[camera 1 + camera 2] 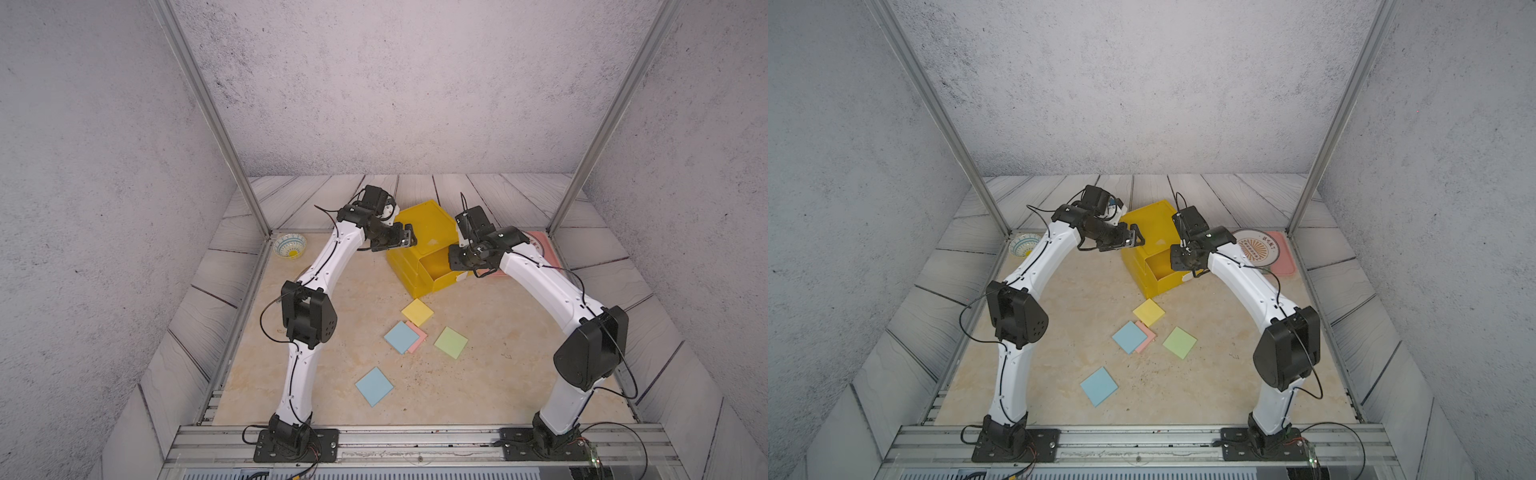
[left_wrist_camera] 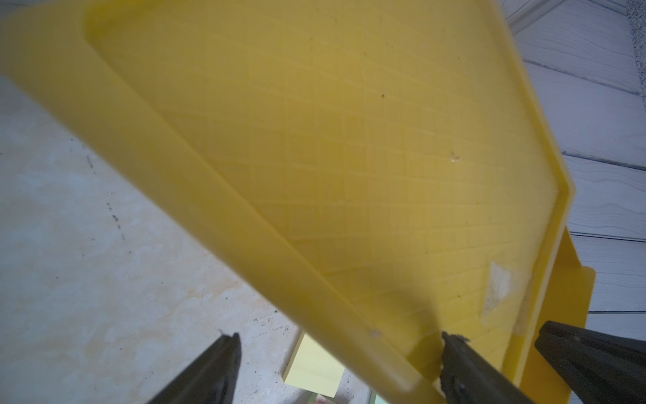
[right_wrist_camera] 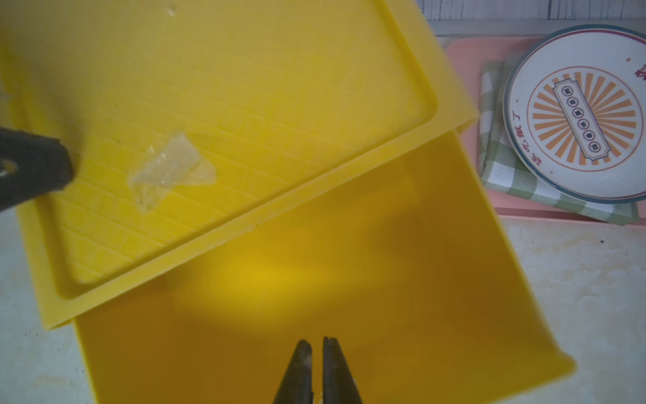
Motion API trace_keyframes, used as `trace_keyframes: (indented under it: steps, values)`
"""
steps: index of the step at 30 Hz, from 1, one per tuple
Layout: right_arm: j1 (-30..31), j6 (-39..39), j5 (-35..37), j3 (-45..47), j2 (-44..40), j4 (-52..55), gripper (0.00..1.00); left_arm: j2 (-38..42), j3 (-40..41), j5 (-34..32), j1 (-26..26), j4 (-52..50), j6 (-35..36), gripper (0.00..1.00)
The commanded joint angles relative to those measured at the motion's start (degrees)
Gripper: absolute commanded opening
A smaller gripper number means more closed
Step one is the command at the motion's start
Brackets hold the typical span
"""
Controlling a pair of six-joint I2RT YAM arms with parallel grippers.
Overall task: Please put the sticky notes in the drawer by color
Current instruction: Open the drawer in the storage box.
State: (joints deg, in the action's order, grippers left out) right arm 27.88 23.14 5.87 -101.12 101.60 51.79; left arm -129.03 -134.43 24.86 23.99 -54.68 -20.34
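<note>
The yellow drawer (image 1: 424, 226) box stands at the back, and its top tray (image 1: 441, 272) (image 3: 314, 280) is pulled out and empty. My left gripper (image 1: 409, 239) (image 2: 341, 335) is open and straddles the box's top left edge. My right gripper (image 1: 460, 270) (image 3: 316, 341) hangs over the open tray's front, its jaws nearly together with nothing between the tips. Five sticky notes lie flat in front: yellow (image 1: 417, 312) (image 2: 314, 367), blue (image 1: 401, 337) overlapping pink (image 1: 419, 338), green (image 1: 451, 342), and a second blue (image 1: 374, 386) nearer.
A patterned bowl (image 1: 290, 246) sits at the back left. At the back right, a pink tray (image 1: 1285, 259) (image 3: 461, 56) carries a green checked cloth (image 3: 496, 168) and a plate (image 1: 1258, 248) (image 3: 580, 115). A scrap of clear tape (image 3: 171, 168) sticks to the box top.
</note>
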Motion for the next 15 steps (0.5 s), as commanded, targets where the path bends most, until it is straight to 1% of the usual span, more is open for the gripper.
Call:
trace_keyframes:
  steps: [1,4,6,7,10,15]
  values:
    - [-0.24,-0.06,0.05,-1.34,-4.2,4.42,0.18,-6.18,1.95,-8.78,-0.35,-5.96,1.4,0.93]
    - [-0.31,-0.35,1.34,-1.26,-6.57,2.1,0.26,-5.8,1.39,-8.86,-0.35,-6.15,1.35,0.93]
    - [-0.23,-0.89,2.36,-2.01,-7.5,1.21,0.36,-5.57,1.03,-8.91,-0.35,-6.14,1.35,0.93]
    - [-0.25,-1.13,2.68,-3.03,-7.35,1.86,0.39,-5.53,0.81,-8.95,-0.35,-6.39,1.35,0.93]
    - [-0.24,-1.72,2.4,-6.16,-6.32,4.09,0.42,-4.83,0.4,-8.87,-0.35,-6.67,1.22,0.93]
    - [-0.24,-1.08,-0.7,-4.79,-9.29,4.18,0.43,-2.99,-0.86,-8.69,-0.35,-7.75,1.18,0.93]
